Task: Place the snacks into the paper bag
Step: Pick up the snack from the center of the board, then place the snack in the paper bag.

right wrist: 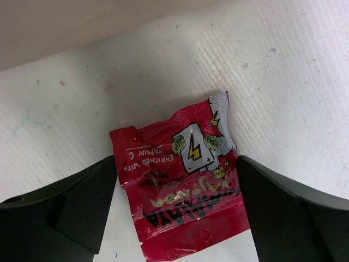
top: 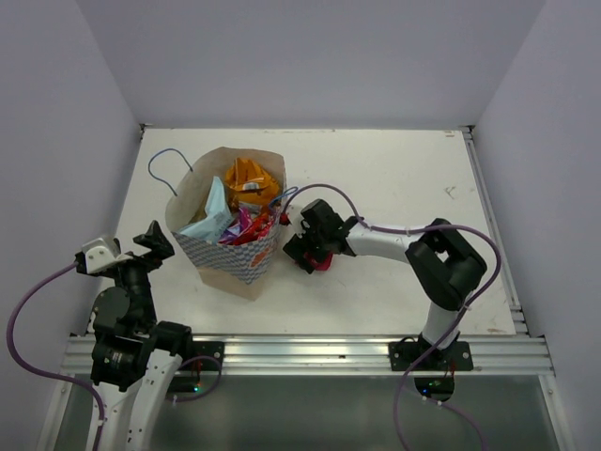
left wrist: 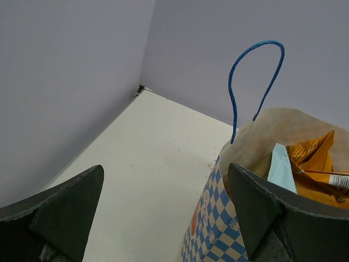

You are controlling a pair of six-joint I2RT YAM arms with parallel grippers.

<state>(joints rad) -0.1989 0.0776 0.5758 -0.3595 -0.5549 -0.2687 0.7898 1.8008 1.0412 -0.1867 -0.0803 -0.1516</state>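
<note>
The checkered paper bag (top: 237, 256) stands upright left of centre, holding several snacks: an orange chip bag (top: 252, 181), a light-blue bag (top: 211, 218) and purple and red packs (top: 246, 225). A small red packet (right wrist: 180, 191) lies flat on the table just right of the bag. My right gripper (right wrist: 175, 185) is low over it and open, one finger on each side of the packet, neither pressing it. My left gripper (left wrist: 166, 185) is open and empty beside the bag's left wall (left wrist: 218, 229). The orange bag (left wrist: 313, 164) and light-blue bag (left wrist: 281, 169) show inside.
A blue cord handle (left wrist: 256, 65) arches up from the bag's far rim, and another handle (top: 167, 169) hangs over the right side. The white table (top: 394, 178) is walled on three sides. A metal rail (top: 310, 352) runs along the near edge.
</note>
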